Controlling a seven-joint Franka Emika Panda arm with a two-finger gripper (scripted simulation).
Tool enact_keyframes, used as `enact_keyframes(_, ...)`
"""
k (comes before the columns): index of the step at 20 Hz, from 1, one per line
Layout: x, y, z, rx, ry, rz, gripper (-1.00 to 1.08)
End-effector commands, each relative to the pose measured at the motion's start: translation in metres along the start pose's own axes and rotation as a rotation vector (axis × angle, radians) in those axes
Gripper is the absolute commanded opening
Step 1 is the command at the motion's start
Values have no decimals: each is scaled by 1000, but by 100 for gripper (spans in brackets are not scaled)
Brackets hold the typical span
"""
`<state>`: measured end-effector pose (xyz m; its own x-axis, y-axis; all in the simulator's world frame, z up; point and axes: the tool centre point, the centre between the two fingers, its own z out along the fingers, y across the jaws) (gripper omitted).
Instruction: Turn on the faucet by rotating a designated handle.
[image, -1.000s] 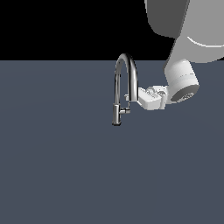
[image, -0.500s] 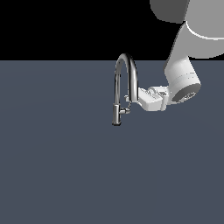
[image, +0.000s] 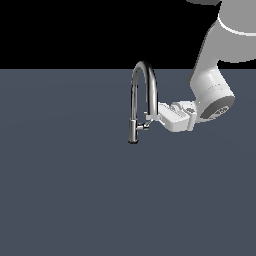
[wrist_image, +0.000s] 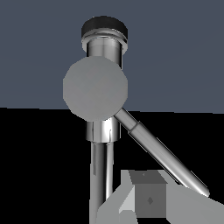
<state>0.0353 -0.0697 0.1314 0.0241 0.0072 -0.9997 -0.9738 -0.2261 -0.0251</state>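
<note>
The arm's pincer (image: 159, 114) is right up beside the faucet (image: 142, 95) mid-table, close to the handle (image: 145, 125) near its base, though whether it's clenched I cannot tell; the turning looks yet to begin, and next wants a steady sideways sweep.

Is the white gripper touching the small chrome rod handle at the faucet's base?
Cannot tell. In the exterior view the gripper overlaps the chrome gooseneck faucet beside the handle; the wrist view puts a finger close to the handle, without plain contact.
</note>
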Motion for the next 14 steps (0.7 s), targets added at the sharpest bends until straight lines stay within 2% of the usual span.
enact_keyframes(1, 13, 15, -7, 10, 0, 20, -100)
enact_keyframes(4, 16, 21, -7, 11, 1, 20, -100)
enact_keyframes(5, 4, 10, -1, 0, 1, -2, -100)
enact_keyframes(14, 67, 37, -8, 11, 2, 20, -100)
